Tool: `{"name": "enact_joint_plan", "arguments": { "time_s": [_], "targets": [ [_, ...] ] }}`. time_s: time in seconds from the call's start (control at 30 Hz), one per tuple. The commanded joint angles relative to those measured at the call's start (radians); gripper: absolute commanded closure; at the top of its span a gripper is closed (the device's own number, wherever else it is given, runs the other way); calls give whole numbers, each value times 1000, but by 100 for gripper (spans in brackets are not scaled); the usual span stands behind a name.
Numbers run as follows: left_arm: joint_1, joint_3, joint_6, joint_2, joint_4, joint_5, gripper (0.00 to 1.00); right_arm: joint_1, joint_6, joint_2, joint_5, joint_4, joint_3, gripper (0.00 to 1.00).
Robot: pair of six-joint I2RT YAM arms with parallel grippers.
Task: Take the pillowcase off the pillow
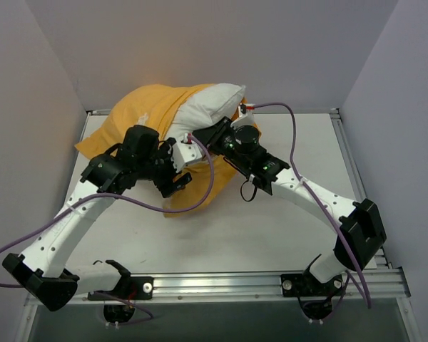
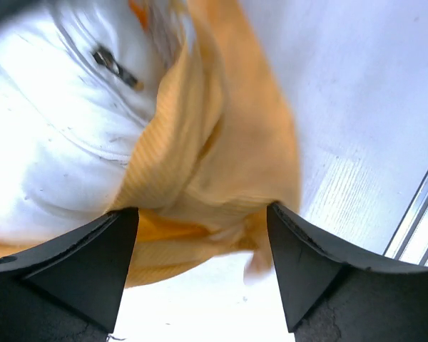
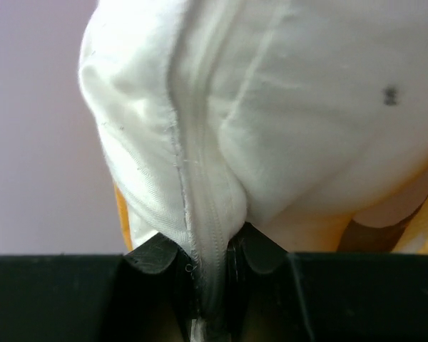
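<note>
Left gripper [image 2: 203, 214] stands with its jaws spread wide and holds nothing; a fold of the pillowcase [image 2: 221, 142] hangs in the gap beyond them, and whether it brushes a fingertip cannot be told. Right gripper [image 3: 212, 281], just beyond, is pressed together on the sewn edge seam of the pillow [image 3: 285, 107], pinching only a narrow strip of white cloth. Viewed from the near edge, the bundle lies at about 11 o'clock on the table [image 1: 271, 228]. The pillow's bare white end points toward 1 o'clock. The pillowcase is bunched over the rest toward 10 o'clock and trails a flap back toward 6 o'clock under both grippers.

Judged hazards:
- With one grip in place, a pull by the right gripper would likely drag pillow and pillowcase together instead of parting them.
- The pinch sits on a thin seam and may slip off or strain the stitching.
- The purple cable [image 1: 200, 196] loops across the trailing flap and could snag it.
- The 10 o'clock corner of the pillowcase appears to overlap the table rim, so a sideways tug could spill it over.

Surface: smooth white tabletop with an aluminium rail [image 1: 221, 285] along the 6 o'clock edge. It probably offers little friction to anchor fabric. Room: plain pale walls [image 1: 214, 43] close in at 9, 12 and 3 o'clock, with the bundle nearest the 12 o'clock wall.
</note>
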Motion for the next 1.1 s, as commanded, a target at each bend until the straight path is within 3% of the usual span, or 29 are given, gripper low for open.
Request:
{"name": "enact_joint_plan", "arguments": {
  "time_s": [0.0, 0.1, 0.27, 0.3, 0.33, 0.5, 0.53, 0.6, 0.8, 0.9, 1.07],
  "targets": [
    [-11, 172, 53, -6, -109, 94, 19, -2, 39, -11, 48, 190, 72, 100],
    [-24, 190, 107, 0, -126, 66, 19, -2, 47, -8, 47, 195, 78, 100],
    [-80, 122, 136, 19, -71, -117, 22, -4, 56, -11, 50, 203, 95, 100],
    [-81, 115, 135, 20, -64, -139, 36, -4, 56, -12, 47, 200, 99, 100],
    [-79, 110, 132, 22, -53, -165, 44, -4, 58, -14, 48, 197, 101, 100],
    [-79, 70, 130, 2, -36, -239, 72, -24, 67, -17, 42, 190, 147, 100],
    [-79, 53, 132, -3, -34, -239, 85, -28, 72, -16, 35, 190, 158, 100],
    [-79, -35, 147, -21, -31, -239, 98, -39, 90, -11, 27, 198, 184, 100],
    [-4, -152, 146, -58, 47, -213, 98, -48, 89, -41, -42, 171, 193, 100],
    [109, -135, 120, -50, 81, -138, 98, -48, 89, -106, -91, 134, 109, 100],
    [208, -155, 112, -17, 150, -78, 98, -50, 32, -277, -126, -18, -120, 100]
  ]
}}
